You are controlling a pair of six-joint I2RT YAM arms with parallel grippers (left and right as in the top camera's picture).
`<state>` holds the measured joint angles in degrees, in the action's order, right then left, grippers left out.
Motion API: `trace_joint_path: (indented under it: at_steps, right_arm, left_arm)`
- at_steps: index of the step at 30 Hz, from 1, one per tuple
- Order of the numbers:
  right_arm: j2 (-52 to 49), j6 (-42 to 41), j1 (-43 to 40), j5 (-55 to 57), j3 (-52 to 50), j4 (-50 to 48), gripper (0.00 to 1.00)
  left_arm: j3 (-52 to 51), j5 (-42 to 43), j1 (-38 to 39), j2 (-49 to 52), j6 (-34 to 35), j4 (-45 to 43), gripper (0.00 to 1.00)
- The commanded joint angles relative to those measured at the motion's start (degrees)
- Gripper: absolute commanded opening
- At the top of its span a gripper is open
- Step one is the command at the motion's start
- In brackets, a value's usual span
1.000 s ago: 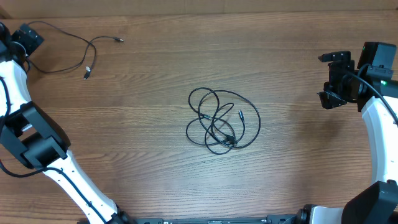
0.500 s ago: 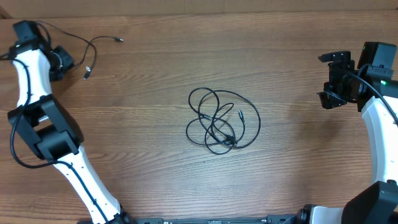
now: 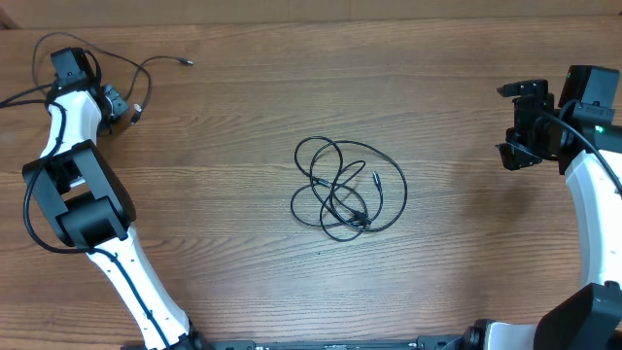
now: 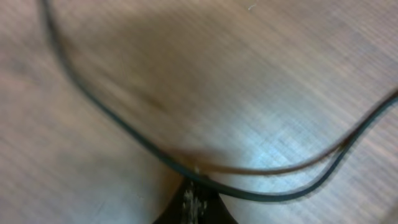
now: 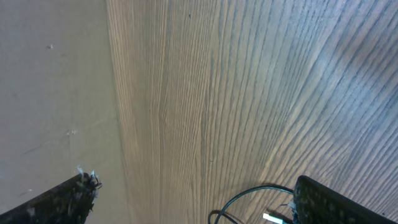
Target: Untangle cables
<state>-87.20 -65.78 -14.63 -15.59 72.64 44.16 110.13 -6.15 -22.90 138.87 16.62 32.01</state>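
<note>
A tangle of thin black cables lies in loops at the table's middle. A separate black cable trails across the far left corner, one plug near my left gripper. In the blurred left wrist view that gripper is shut, fingertips together, and the cable arcs over the wood just past the tips; nothing shows between them. My right gripper hovers at the right edge, far from the tangle. In its own view it stands open with only bare wood between its fingers.
A thin black wire loop with a small light plug sits beside the right finger. The wooden table ends along the far side, where a beige surface begins.
My left arm swung from the far left corner rightward toward the loose cable's plug, and its jaws went from open to shut. The right arm and the tangle stayed still.
</note>
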Motion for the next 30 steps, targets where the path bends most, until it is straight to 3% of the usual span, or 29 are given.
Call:
trace_joint_path:
  at_steps: [1, 7, 14, 16, 17, 18, 24, 27, 30]
  right_arm:
    - [0.4, 0.3, -0.2, 0.8, 0.4, -0.1, 1.0]
    - [0.4, 0.3, -0.2, 0.8, 0.4, -0.1, 1.0]
    - [0.4, 0.3, -0.2, 0.8, 0.4, -0.1, 1.0]
    - [0.4, 0.3, -0.2, 0.8, 0.4, -0.1, 1.0]
    - [0.4, 0.3, -0.2, 0.8, 0.4, -0.1, 1.0]
    - [0.4, 0.3, -0.2, 0.8, 0.5, -0.1, 1.0]
    - [0.4, 0.3, -0.2, 0.8, 0.4, -0.1, 1.0]
    - [0.4, 0.3, -0.2, 0.8, 0.5, -0.1, 1.0]
    - [0.4, 0.3, -0.2, 0.8, 0.5, -0.1, 1.0]
  left_arm:
    - [-4.0, 6.1, -0.3, 1.1, -5.0, -7.2, 0.04]
    - [-4.6, 7.3, -0.9, 4.5, -5.1, -13.9, 0.04]
    - [7.9, 13.6, -2.9, -4.3, -4.9, -13.9, 0.08]
    - [10.4, 18.3, -2.9, -7.4, -4.8, -13.8, 0.26]
    - [10.5, 20.4, -2.8, -8.8, -4.8, -13.6, 0.58]
    - [10.5, 22.3, -2.7, -10.3, -4.8, -12.0, 1.0]
    - [10.4, 25.9, -1.1, -10.7, -4.7, 0.5, 0.99]
    - [10.3, 34.0, 1.7, -10.7, -3.8, 11.8, 1.0]
    - [10.3, 41.7, 5.6, -10.7, -6.7, 17.6, 1.0]
